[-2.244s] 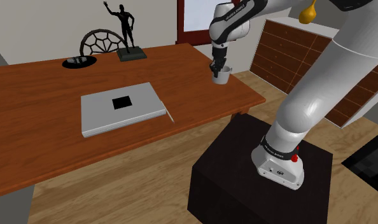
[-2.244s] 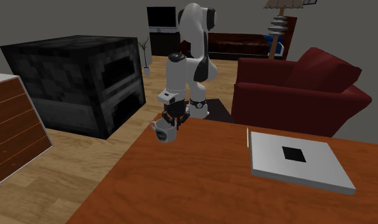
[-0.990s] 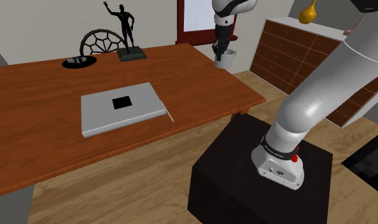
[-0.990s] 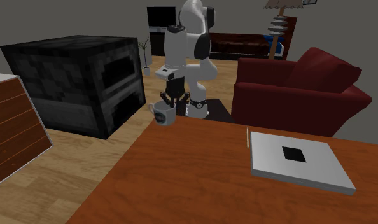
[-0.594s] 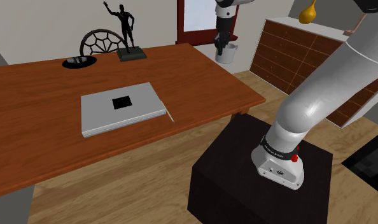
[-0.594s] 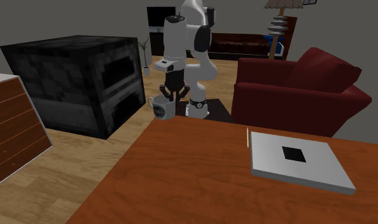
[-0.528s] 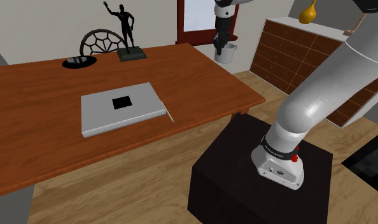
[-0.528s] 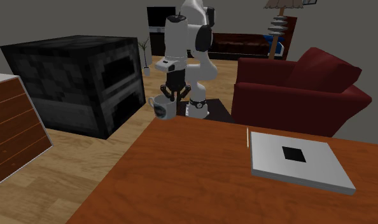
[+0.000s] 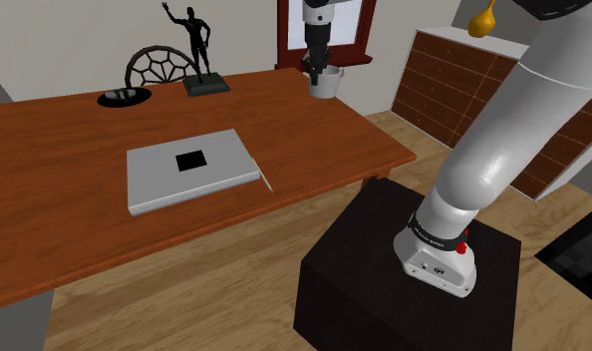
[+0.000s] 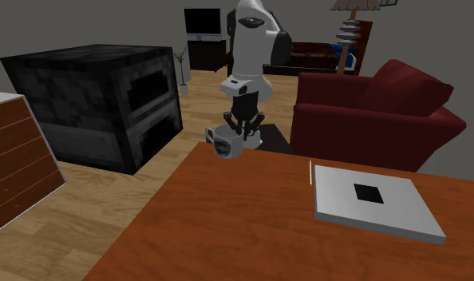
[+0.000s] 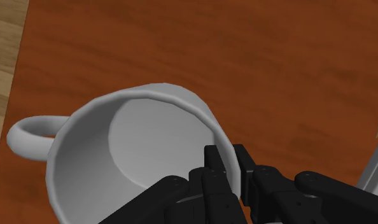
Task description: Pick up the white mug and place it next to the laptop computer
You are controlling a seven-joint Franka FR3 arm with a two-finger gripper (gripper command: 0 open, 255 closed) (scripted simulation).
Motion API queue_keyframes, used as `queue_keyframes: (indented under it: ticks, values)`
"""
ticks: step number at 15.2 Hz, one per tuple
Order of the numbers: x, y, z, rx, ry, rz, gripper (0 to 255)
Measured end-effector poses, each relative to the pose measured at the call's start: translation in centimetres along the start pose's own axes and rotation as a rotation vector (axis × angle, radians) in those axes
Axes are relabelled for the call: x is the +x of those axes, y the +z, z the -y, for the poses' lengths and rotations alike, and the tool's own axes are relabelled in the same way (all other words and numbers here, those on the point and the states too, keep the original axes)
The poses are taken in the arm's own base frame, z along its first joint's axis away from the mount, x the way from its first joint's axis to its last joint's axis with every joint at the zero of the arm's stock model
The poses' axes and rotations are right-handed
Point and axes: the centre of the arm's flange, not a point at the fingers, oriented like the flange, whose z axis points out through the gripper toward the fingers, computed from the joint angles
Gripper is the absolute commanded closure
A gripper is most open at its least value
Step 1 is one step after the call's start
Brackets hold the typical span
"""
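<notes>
The gripper (image 9: pixel 317 72) clamps the rim of the white mug (image 9: pixel 326 85) between its jaws. The mug hangs near the table (image 9: pixel 65 150) edge, well apart from the laptop (image 9: pixel 189 168).

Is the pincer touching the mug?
Touching. In the wrist view the pincer clasps the mug by its rim, one finger inside, one outside.

A reddish-brown wooden surface (image 9: pixel 65 150) spans the left and middle of the shoulder view. A closed grey laptop (image 9: pixel 189 168) lies flat mid-frame, with a thin pale stick (image 9: pixel 266 181) just beside its right edge. At upper left stand a dark figurine (image 9: pixel 197 50), a spoked round ornament (image 9: pixel 161 67) and a dark dish (image 9: pixel 123 97).
</notes>
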Motion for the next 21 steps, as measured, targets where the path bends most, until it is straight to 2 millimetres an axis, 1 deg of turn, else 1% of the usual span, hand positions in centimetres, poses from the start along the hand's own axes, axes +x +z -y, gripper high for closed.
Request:
queue_keyframes:
  ticks: [2, 4, 6, 9, 10, 13, 21]
  values:
    - [1.9, -0.1, 2.2, 0.000, 0.000, 0.000, 255]
    - [3.4, -0.3, 3.8, 0.000, 0.000, 0.000, 255]
    - [5.4, -0.6, 6.1, 0.000, 0.000, 0.000, 255]
    - [8.1, -1.0, 8.4, 0.000, 0.000, 0.000, 255]
    - [8.7, -1.1, 9.3, 0.000, 0.000, 0.000, 255]
    - [9.5, 0.0, 10.2, 0.000, 0.000, 0.000, 255]
    - [10.0, 4.1, 10.3, 0.000, 0.001, 0.000, 255]
